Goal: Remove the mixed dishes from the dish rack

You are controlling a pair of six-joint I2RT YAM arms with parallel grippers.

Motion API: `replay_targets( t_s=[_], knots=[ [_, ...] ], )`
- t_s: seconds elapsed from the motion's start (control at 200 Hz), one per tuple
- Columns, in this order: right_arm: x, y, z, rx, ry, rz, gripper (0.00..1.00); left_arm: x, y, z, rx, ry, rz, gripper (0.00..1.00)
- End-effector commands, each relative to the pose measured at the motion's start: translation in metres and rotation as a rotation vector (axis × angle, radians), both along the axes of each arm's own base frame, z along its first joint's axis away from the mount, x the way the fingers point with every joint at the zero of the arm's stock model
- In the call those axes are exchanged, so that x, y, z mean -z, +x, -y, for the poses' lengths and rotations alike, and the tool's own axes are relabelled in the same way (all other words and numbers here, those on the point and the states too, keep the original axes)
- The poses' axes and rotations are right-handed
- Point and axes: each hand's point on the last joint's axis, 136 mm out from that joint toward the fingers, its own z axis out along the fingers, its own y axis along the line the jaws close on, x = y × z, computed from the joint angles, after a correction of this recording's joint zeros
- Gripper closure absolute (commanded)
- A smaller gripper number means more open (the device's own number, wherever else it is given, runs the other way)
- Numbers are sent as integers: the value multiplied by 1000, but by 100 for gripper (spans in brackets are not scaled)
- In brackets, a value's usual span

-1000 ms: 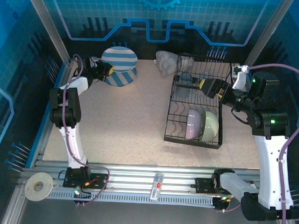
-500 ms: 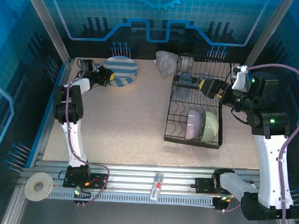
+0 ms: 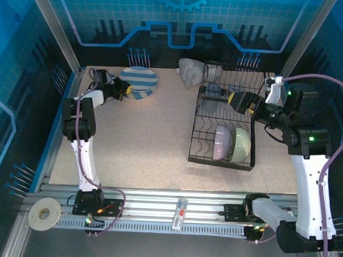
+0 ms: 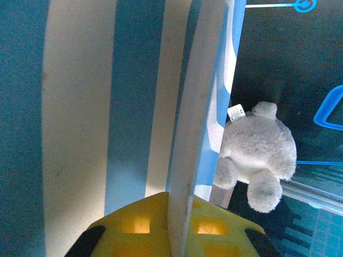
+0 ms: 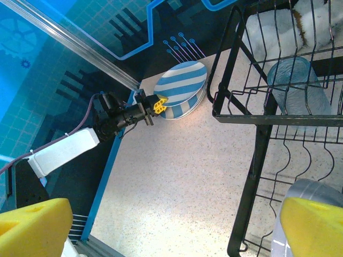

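Top external: nearest, at the rack's near end, a lavender bowl and a green bowl stand on edge side by side. R gripper hangs over the rack's upper tier, jaws spread wide, nothing btwn them. R arm is clearly the closer one for what's left in there. R wrist adds a clear cup lying on its side in that tier, ahead-right of the jaws and faint from above. Far L corner: L gripper is pinched on the rim of a striped plate atop the plate stack. L wrist shows the rim running straight out from the jaws, so prob. let go and back straight off. Grey plush toy sits beyond.
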Motion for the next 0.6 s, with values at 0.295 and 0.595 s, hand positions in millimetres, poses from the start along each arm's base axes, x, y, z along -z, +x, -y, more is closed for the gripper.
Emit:
replay_targets(
  t_s=[0.295,0.595],
  knots=[
    [0,-6,-3,-12,2,8,0,-4,-12,-2,1,1,22,100],
    [2,-6,-3,-10,7,2,0,-4,-19,-1,0,6,19,100]
  ],
)
